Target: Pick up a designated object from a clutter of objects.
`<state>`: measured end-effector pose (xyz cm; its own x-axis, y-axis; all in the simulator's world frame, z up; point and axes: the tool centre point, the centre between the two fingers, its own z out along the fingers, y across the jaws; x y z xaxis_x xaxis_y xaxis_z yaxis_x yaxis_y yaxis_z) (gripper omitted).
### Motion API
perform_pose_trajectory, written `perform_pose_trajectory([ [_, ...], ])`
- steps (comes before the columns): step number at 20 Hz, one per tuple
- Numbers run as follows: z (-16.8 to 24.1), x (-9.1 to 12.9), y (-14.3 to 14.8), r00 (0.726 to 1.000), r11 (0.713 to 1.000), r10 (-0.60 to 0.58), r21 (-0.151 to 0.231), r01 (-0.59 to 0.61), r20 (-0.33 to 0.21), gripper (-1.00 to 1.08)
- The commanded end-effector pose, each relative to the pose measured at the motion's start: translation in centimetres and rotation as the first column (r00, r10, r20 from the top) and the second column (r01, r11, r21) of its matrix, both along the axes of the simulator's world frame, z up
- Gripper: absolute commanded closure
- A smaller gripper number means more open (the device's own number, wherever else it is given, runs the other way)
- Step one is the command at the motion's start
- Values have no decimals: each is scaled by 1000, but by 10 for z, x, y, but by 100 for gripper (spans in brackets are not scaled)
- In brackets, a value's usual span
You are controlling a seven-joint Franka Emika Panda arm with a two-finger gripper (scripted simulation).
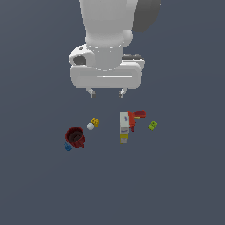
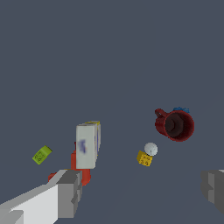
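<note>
End effector (image 1: 106, 92) is spread wide open, gripping nothing, hovering clear above the white-yellow box (image 1: 124, 127) and dark red cup (image 1: 75, 137).

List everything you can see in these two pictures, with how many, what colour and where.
cup: one, dark red, upright, furthest toward the exterior view's left
blue bit: one, blue, right beside the cup
ball: one, white, against the yellow cube
cube: one, yellow, between cup and box
box: one, white with a yellow end, standing upright mid-clutter
L-shaped tool: one, red, alongside the box
block: one, green, furthest toward the exterior view's right
floor: one, dark grey-blue, under everything
arm: one, white, above the clutter
gripper: one, grey fingertips, open, holding nothing
</note>
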<state>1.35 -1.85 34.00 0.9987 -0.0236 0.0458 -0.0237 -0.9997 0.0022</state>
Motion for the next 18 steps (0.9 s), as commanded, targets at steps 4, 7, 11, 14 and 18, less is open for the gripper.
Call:
perform_pose_trajectory([
  [4,1,-1,0,1000,1000,8,-2,-8,-1,-100],
  [7,4,-2,1,1000,1000,23,-4,-23,-3,-100],
  [11,5,-2,1,1000,1000,23,-5,-23,-2,-100],
  [14,1,-2,3,1000,1000,27,-1,-27,-8,-100],
  [18,-15,-3,9,999,999,43,16,-43,-32,-100],
])
